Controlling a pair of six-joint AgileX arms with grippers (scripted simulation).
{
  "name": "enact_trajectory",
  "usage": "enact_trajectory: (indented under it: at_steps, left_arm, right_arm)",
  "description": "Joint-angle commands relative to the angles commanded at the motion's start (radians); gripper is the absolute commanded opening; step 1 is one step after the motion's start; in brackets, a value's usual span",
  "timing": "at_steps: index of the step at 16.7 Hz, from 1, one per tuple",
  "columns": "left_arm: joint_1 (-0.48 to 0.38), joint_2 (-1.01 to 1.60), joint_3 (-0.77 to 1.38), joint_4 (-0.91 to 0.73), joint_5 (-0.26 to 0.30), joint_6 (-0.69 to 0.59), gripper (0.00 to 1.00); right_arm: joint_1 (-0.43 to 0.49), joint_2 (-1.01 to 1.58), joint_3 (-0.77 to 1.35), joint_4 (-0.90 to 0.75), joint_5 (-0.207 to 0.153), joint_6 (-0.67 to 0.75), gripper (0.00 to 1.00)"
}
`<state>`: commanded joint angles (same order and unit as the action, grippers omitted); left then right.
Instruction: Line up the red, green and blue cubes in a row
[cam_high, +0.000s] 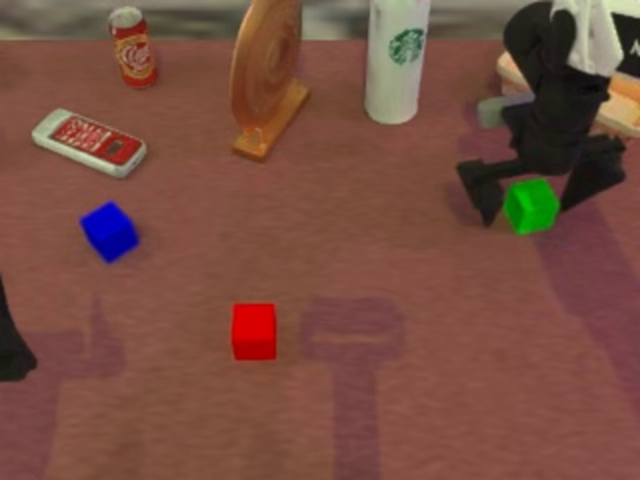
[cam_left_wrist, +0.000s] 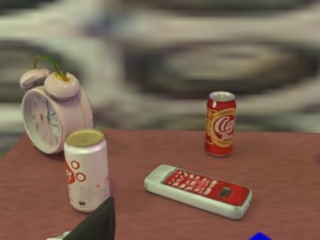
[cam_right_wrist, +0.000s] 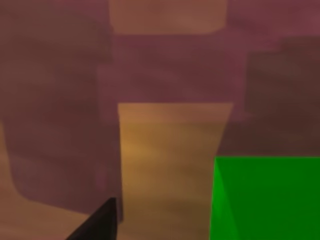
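The green cube (cam_high: 531, 206) sits at the right of the table between the spread fingers of my right gripper (cam_high: 535, 190), which is open and low around it. In the right wrist view the green cube (cam_right_wrist: 265, 197) fills one corner, with a wide gap to the one dark finger (cam_right_wrist: 100, 222) that shows. Near the front middle stands the red cube (cam_high: 254, 331), and the blue cube (cam_high: 110, 231) lies at the left, its corner just showing in the left wrist view (cam_left_wrist: 260, 236). My left gripper (cam_high: 12, 355) is parked open at the left edge.
Along the back stand a red soda can (cam_high: 133, 47), a round wooden stand (cam_high: 265, 80) and a white tumbler (cam_high: 397, 60). A red-faced phone (cam_high: 89, 142) lies back left. An alarm clock (cam_left_wrist: 52, 112) and a white can (cam_left_wrist: 86, 170) show in the left wrist view.
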<state>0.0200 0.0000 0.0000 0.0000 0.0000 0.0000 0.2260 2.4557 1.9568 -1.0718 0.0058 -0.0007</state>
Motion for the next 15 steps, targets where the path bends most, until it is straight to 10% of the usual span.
enact_trajectory:
  at_steps: [11,15]
  left_arm:
    - [0.0,0.0,0.0,0.0,0.0,0.0,1.0]
    - [0.0,0.0,0.0,0.0,0.0,0.0,1.0]
  right_arm:
    - [0.0,0.0,0.0,0.0,0.0,0.0,0.02]
    - [0.0,0.0,0.0,0.0,0.0,0.0,0.0]
